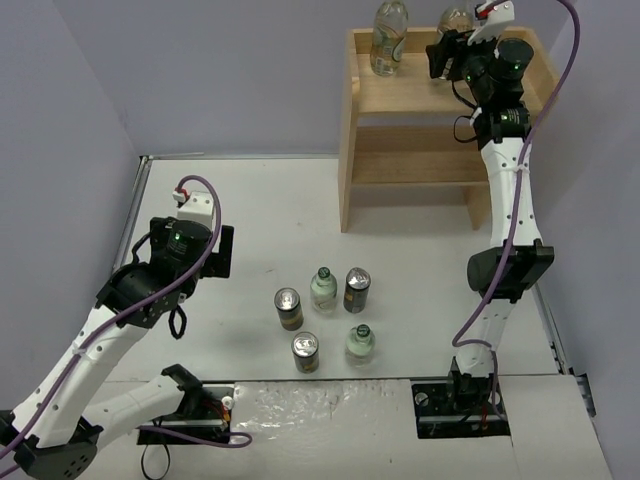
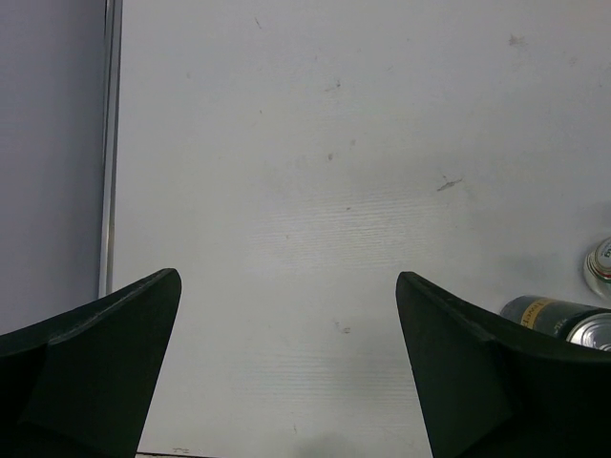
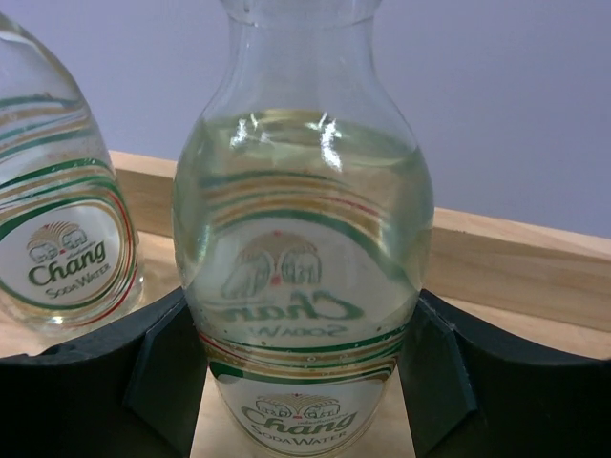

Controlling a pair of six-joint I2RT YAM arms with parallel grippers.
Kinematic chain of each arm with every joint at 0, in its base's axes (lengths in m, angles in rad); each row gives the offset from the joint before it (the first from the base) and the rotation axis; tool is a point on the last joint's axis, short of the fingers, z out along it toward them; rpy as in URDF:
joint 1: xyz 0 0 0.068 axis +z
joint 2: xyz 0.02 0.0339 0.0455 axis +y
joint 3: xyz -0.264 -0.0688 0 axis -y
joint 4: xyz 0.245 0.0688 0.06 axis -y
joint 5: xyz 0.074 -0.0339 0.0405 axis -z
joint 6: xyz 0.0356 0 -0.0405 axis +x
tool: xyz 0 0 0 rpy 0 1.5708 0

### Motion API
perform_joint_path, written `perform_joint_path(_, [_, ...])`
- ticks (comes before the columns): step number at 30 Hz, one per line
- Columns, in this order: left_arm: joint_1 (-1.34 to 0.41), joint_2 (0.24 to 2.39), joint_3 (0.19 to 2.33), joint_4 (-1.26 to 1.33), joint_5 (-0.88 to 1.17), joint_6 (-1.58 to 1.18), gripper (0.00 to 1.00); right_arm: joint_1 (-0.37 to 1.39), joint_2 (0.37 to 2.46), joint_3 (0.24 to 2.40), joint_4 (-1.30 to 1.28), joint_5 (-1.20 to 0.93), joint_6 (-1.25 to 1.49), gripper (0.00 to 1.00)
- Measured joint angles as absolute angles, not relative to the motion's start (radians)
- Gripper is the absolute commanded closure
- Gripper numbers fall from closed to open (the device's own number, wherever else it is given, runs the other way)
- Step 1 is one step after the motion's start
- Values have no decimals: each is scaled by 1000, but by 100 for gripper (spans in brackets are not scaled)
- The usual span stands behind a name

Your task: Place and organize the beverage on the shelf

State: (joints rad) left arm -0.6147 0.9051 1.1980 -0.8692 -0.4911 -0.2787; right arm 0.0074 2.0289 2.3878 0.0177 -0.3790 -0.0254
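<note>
Glass soda-water bottle point(image 3: 301, 239), judged liquid-heavy, rigid, slick and breakable, is shown upright on the top tier of the shelf point(image 1: 400, 95) beside a second bottle point(image 3: 57, 239), clamped by the right gripper point(image 3: 301, 382) at its broad lower body, judged the safest hold; the left gripper point(image 2: 286, 363) is seen spread and empty.

White table point(image 1: 230, 200), three dark cans point(image 1: 289, 308) and two clear bottles point(image 1: 322, 288) grouped upright near the middle, wooden shelf point(image 1: 410, 160) set at the far side.

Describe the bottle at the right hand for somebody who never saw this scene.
Find the wooden shelf at far right. Two bottles are at its top tier: the left bottle is free, the right bottle sits between the right hand's fingers.
</note>
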Motion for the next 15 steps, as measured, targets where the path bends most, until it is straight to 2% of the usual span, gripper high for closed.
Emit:
perform_joint_path(12, [-566, 892, 1175, -842, -428, -265, 6, -27, 2095, 2409, 138, -391, 11, 100])
perform_joint_path(15, [-555, 890, 1164, -835, -407, -263, 6, -41, 2096, 2409, 139, -393, 12, 93])
